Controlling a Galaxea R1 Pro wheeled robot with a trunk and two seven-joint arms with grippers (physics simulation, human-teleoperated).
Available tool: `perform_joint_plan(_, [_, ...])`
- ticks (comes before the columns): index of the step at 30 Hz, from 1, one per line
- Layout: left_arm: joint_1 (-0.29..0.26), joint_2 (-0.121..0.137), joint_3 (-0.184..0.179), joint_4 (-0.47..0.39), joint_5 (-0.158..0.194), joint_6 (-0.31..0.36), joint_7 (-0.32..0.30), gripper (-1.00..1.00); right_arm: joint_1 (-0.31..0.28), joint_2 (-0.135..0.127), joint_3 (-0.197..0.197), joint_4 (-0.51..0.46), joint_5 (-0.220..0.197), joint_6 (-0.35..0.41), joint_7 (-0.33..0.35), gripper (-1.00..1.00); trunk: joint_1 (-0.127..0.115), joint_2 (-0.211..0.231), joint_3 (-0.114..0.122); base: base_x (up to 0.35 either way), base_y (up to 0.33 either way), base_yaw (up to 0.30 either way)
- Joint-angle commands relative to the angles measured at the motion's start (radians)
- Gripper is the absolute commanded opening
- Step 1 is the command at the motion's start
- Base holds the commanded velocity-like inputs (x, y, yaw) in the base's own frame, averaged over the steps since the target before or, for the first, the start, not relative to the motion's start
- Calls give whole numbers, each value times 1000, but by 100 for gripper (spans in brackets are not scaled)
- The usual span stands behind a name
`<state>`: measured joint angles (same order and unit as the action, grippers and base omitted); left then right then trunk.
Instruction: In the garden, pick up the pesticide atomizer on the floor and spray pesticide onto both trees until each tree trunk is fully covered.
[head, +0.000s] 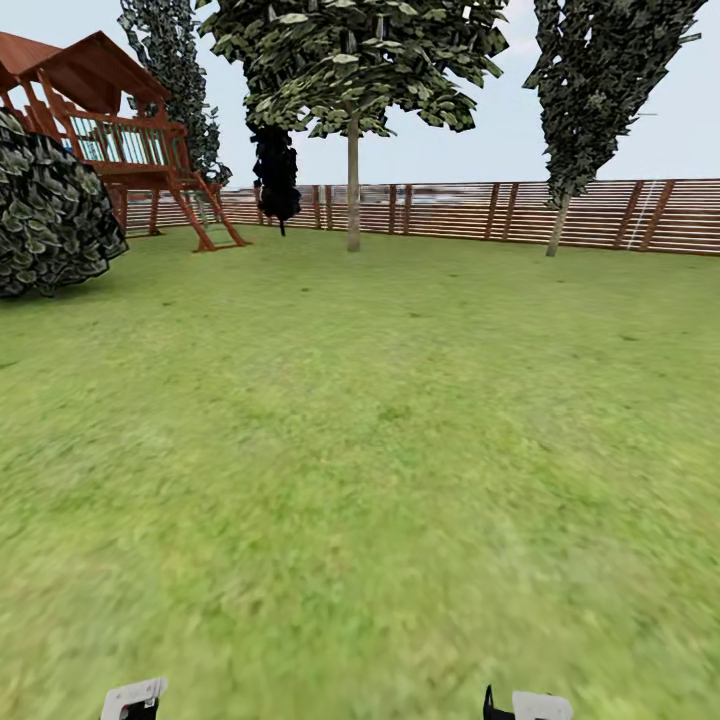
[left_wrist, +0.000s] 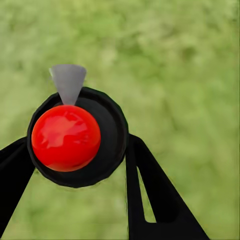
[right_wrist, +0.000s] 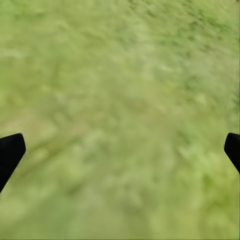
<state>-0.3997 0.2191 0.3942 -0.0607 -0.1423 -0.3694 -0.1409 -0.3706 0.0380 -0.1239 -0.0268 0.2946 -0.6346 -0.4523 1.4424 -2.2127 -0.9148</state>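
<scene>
My left gripper (left_wrist: 75, 155) is shut on the pesticide atomizer (left_wrist: 67, 137), a dark round bottle with a glossy red top and a grey nozzle, held over grass. Its black fingers (left_wrist: 150, 190) press the bottle from both sides. My right gripper (right_wrist: 120, 150) is open, with only blurred grass between its far-apart fingertips. Across the garden lawn (head: 380, 420), a tree (head: 350, 60) with a straight pale tree trunk (head: 353, 190) stands before the fence. A second tree (head: 590, 90) with a leaning trunk (head: 556, 228) stands far right. The grass floor is in view.
A brown slatted fence (head: 500, 210) closes the far side. A wooden play structure (head: 120, 140) and a large round bush (head: 50, 215) stand at the left. A narrow black-leaved tree (head: 275, 170) is beside the middle tree. Open grass stretches ahead.
</scene>
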Motion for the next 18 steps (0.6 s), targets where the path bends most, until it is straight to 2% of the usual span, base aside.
perform_joint_plan(1, [-1,0,9,1,-10,-3,-3,-100,-1,0,-8,1,11,-2,-5,100,0,0,-1,338,0,0])
perform_joint_plan(18, [-1,0,9,1,-10,-3,-3,-100,-1,0,-8,1,11,-2,-4,100,0,0,-1,338,0,0])
